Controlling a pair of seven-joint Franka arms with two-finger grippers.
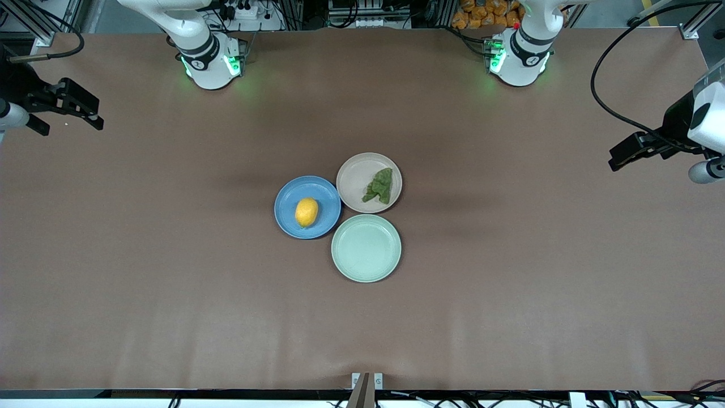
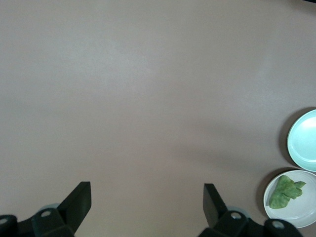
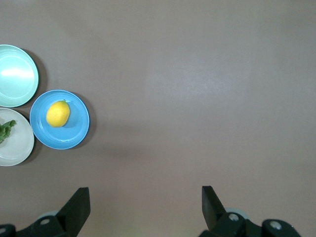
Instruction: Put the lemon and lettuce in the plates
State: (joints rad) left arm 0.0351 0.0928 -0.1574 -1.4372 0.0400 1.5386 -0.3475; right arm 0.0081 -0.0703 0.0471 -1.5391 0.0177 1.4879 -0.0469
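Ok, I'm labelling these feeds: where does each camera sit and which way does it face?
Front view: high across the table, facing both bases; shows both arms, left gripper, right gripper.
Left wrist view: looks down past its open jaws; lettuce on the beige plate.
Right wrist view: looks down past its open jaws; lemon on the blue plate.
Both wrist views share the mint plate.

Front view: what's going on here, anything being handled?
Nothing is held right now. The lemon lies in the blue plate and the lettuce lies in the beige plate. The mint-green plate, nearest the front camera, has nothing in it. The three plates sit clustered mid-table. Both arms wait, pulled back: the left gripper hangs open over the left arm's end of the table, the right gripper open over the right arm's end. By the look of it, the placing is done.
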